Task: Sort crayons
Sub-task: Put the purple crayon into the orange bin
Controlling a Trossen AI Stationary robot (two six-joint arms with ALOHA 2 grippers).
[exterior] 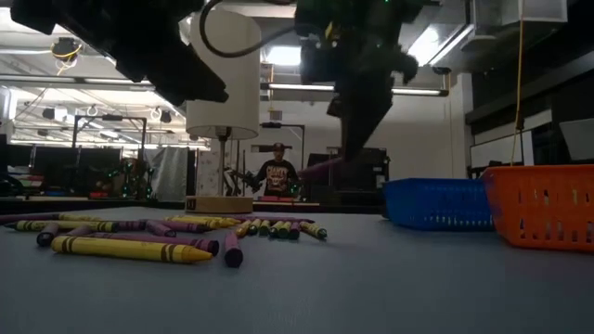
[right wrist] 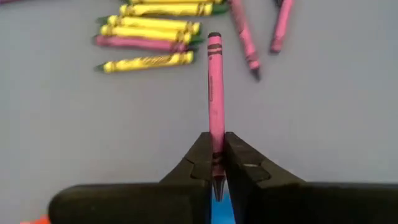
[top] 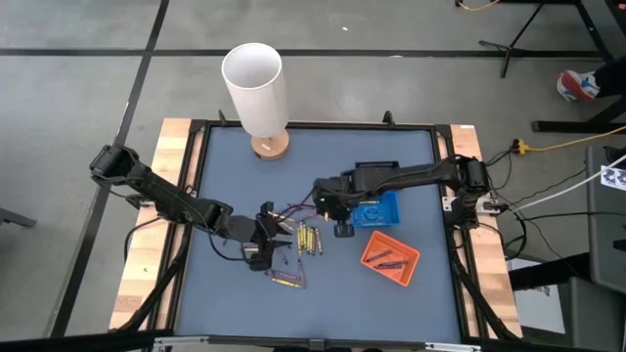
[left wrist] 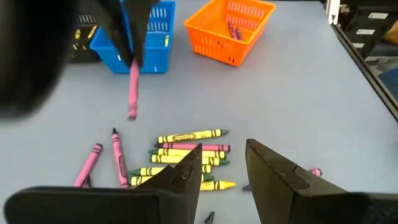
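- A pink crayon [right wrist: 215, 93] is pinched at its tip by the right gripper [right wrist: 216, 163], above the mat at frame centre.
- Slippage is possible, since so little is held.
- The left gripper [left wrist: 222, 163] is held apart over the pile [top: 305, 238].
- Room is tight near the blue tray [top: 380, 211]; the orange tray [top: 390, 257] lies clear, lower right.

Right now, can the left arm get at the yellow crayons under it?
Probably yes: the left pincer hangs part open well above the yellow crayons, nothing between. The right pincer, holding a pink crayon, is off to the side.
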